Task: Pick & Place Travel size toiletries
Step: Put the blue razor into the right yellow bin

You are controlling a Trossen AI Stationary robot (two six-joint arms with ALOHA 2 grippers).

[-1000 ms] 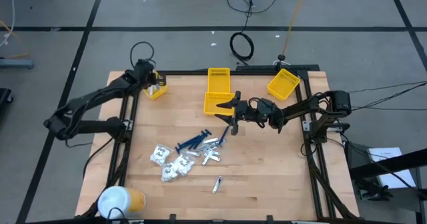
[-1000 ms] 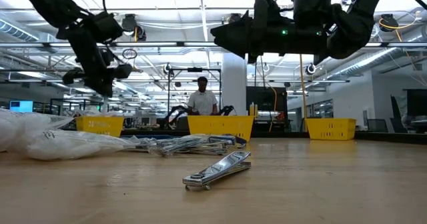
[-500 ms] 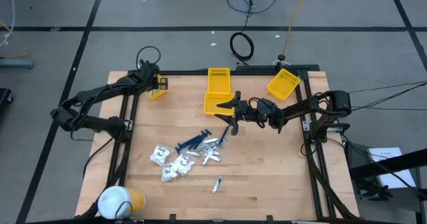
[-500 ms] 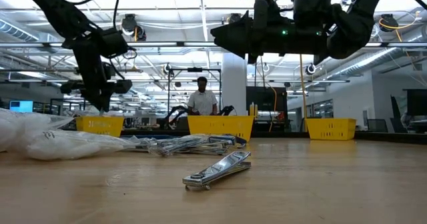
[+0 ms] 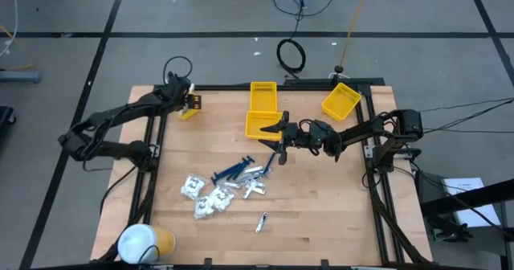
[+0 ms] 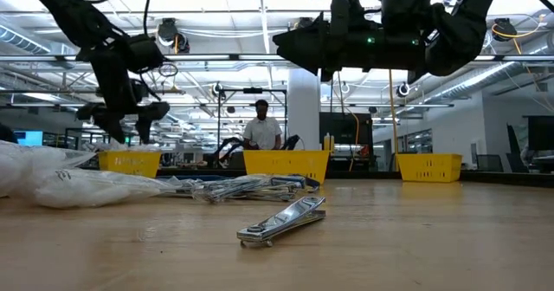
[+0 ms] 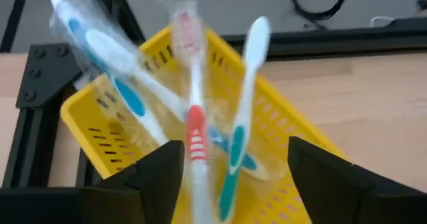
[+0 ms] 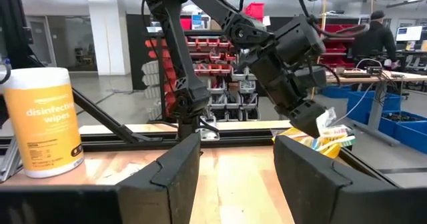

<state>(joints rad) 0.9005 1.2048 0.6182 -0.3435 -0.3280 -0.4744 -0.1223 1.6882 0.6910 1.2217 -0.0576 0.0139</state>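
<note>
Three wrapped toothbrushes (image 7: 193, 111), blue, red and teal on white, stand between the open fingers of my left gripper (image 7: 233, 147) over the far-left yellow bin (image 7: 100, 127). The right wrist view shows that gripper (image 8: 313, 121) over the brushes (image 8: 333, 141) too. Blue razors (image 5: 233, 171), silvery tubes (image 5: 255, 183) and white crinkly packets (image 5: 205, 198) lie in a heap mid-table, with one silvery piece (image 6: 281, 220) apart near the front. My right gripper (image 5: 277, 137) hovers open above the table's middle, holding nothing. My left gripper's fingers (image 7: 160, 177) stand on either side of the toothbrush handles (image 7: 195, 144), slanting down from above the bin. The brushes are blurred, and I cannot tell whether a finger touches them.
Three more yellow bins stand at the far edge, two end to end in the middle (image 5: 262, 109) and one at the right (image 5: 340, 100). A white-and-yellow cylinder (image 5: 144, 242) stands at the near left corner. A black frame (image 5: 152, 141) edges the table. A person (image 6: 261, 126) stands far behind.
My left gripper has opened over the far-left bin, its fingers now spread wide. My right gripper has kept still.
</note>
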